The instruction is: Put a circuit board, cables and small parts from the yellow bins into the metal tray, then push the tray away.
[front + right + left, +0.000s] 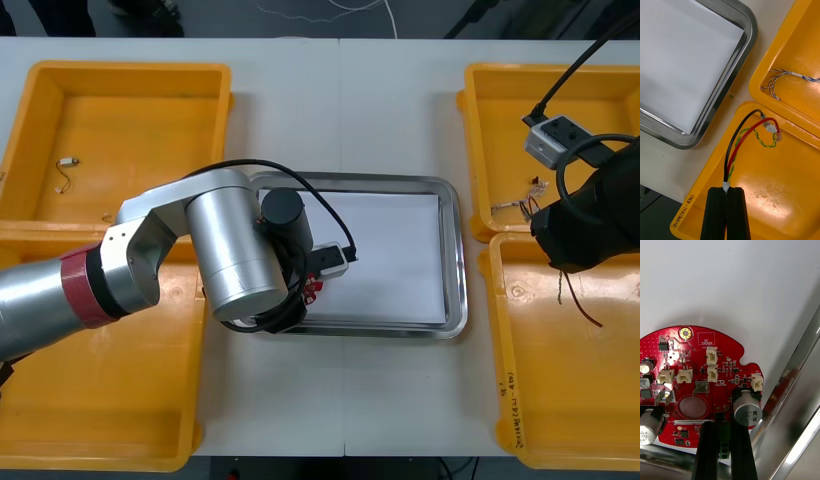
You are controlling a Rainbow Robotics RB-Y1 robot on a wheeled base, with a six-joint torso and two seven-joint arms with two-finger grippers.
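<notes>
Left jaws pinch the edge of the red circuit board (696, 390), which extends ahead of them over the metal tray (801, 363), rim just beside. Right jaws pinch a black, red and yellow cable bundle (730, 165) above a yellow bin (782, 195).

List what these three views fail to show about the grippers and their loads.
Front view: the left arm covers the left gripper and most of the circuit board.
Front view: the right arm hides the right gripper.
Right wrist view: its fingers hide the held end of the cable bundle.
Front view: the small part is too small to identify.
</notes>
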